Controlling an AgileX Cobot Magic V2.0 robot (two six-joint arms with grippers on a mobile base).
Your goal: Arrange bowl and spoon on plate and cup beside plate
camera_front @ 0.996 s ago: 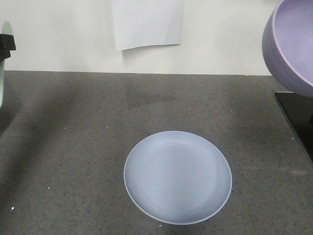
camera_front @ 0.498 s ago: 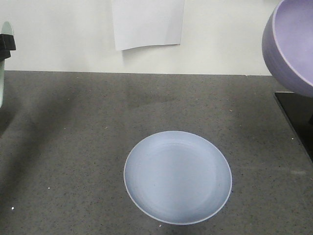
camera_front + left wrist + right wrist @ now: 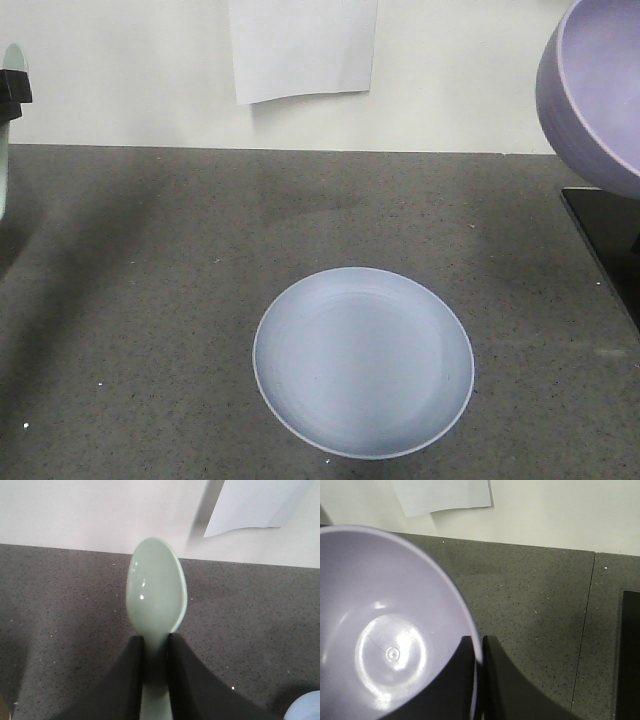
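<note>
Centrally, low in the front view, the plate (image 3: pixel 363 362) is laid flat on the dark speckled countertop (image 3: pixel 150 280), with bare surface left open to its left, right and rear. At the upper right edge the bowl (image 3: pixel 600 90) is held aloft and tilted, its rim pinched by the right gripper (image 3: pixel 477 644). At the far left edge the spoon (image 3: pixel 156 592) is clamped by its handle in the left gripper (image 3: pixel 155 641). The counter is backed by a white wall (image 3: pixel 120 70), to which a paper sheet (image 3: pixel 300 45) is fixed.
</note>
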